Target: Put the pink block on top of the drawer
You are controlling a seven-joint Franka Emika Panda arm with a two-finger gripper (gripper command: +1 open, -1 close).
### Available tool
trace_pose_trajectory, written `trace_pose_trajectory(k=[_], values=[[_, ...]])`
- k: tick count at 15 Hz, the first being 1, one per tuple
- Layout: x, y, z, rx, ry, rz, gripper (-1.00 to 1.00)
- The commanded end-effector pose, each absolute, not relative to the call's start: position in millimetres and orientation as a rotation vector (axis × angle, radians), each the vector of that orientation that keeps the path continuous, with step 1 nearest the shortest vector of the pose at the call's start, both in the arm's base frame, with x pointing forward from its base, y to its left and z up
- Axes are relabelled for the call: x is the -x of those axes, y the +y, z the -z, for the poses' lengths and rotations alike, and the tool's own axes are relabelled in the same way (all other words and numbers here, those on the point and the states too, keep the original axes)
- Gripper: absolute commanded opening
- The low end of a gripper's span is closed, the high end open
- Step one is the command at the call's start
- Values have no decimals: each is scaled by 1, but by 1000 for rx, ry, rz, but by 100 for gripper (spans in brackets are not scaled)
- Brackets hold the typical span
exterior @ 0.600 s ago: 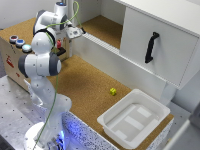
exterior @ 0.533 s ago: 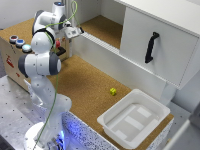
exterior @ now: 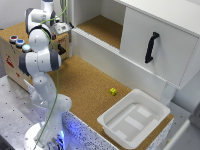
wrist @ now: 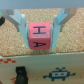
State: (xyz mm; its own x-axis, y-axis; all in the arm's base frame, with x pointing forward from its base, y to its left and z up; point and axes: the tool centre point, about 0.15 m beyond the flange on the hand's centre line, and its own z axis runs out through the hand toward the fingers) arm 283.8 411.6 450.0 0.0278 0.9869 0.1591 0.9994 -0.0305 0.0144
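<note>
Your gripper (wrist: 42, 31) is clamped on the pink block (wrist: 39, 37): in the wrist view you see the two pale fingers (wrist: 20, 26) pressed against the block's opposite sides, with a dark letter H and an A-like mark on its faces. The block hangs above a cork surface (wrist: 70, 45), and you cannot tell from this view whether its underside touches the cork. A white edge strip printed with small red and blue figures (wrist: 57, 76) runs across the near part of that view.

In the exterior view your gripper (exterior: 65, 26) sits at the far left of the scene, close to the white cabinet's open cork-lined shelf (exterior: 102, 27); the block itself is too small and hidden there for you to make out. The white arm (exterior: 40, 60) rises from its base (exterior: 42, 140) on the perforated metal table (exterior: 12, 105). A wooden box (exterior: 12, 52) with round coloured items on top stands just behind the arm. On the cork mat (exterior: 85, 85) you have a small yellow block (exterior: 113, 91), and near it an empty white plastic tray (exterior: 134, 117). The drawer front with its black handle (exterior: 151, 46) is on the exterior view's right.
</note>
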Motion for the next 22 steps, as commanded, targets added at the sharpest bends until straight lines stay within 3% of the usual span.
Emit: trace_pose_trajectory(k=[1, 7, 8, 22], values=[[-294, 464, -454, 2192, -2144, 137, -100], [-303, 491, -437, 2205, -2115, 60, -100], [-301, 492, -436, 2224, -2114, 51, 100], [-299, 490, -440, 2327, -2074, 53, 100]])
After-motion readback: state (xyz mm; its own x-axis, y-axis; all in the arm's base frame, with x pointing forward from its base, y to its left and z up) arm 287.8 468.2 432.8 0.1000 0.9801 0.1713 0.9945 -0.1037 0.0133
